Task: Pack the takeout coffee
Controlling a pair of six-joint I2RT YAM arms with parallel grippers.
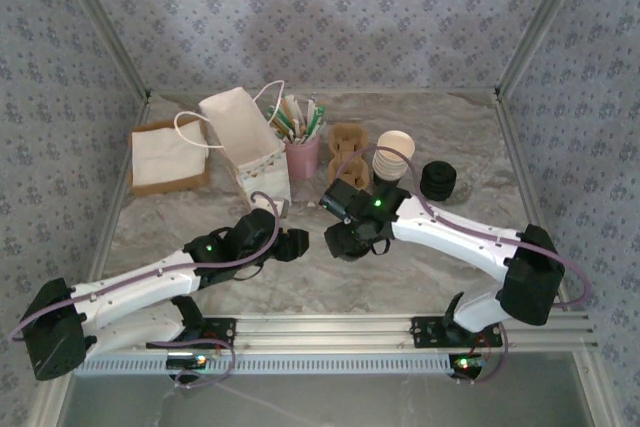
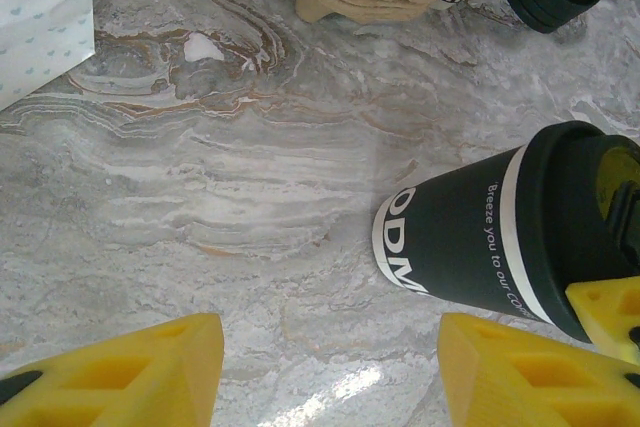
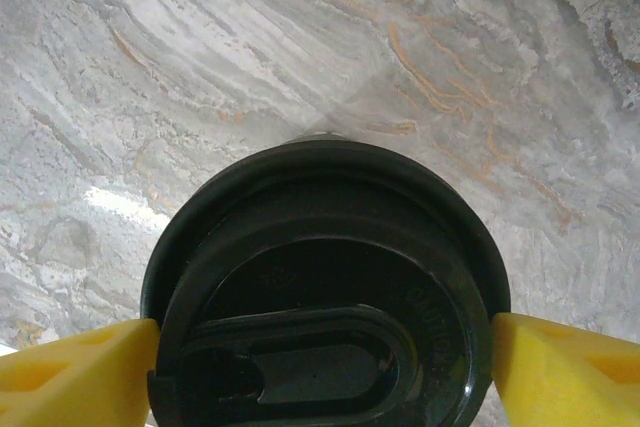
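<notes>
The coffee cup point(image 2: 470, 247), dark-sided with white lettering and a round black lid point(image 3: 325, 277), is standing upright on the marble desk point(image 1: 420, 267). It is sitting about midway between the desk's left and right edges and closer to the near edge than the far one.

The right gripper point(image 1: 350, 240) is hanging directly over the cup, looking straight down on the lid. Its 2 yellow fingers point(image 3: 75, 377) are lying against opposite sides of the lid's rim, 1 on each side. Whether they are squeezing the cup or only brushing it cannot be told.

The left gripper point(image 2: 330, 367) is hovering just to the left of the cup, low over the desk. Its 2 fingers are standing apart with bare marble between them and are gripping nothing. The cup is lying ahead of them and off to their right, clear of both.

The white paper bag point(image 1: 245, 142) is standing toward the far left of the desk, well apart from the cup.
</notes>
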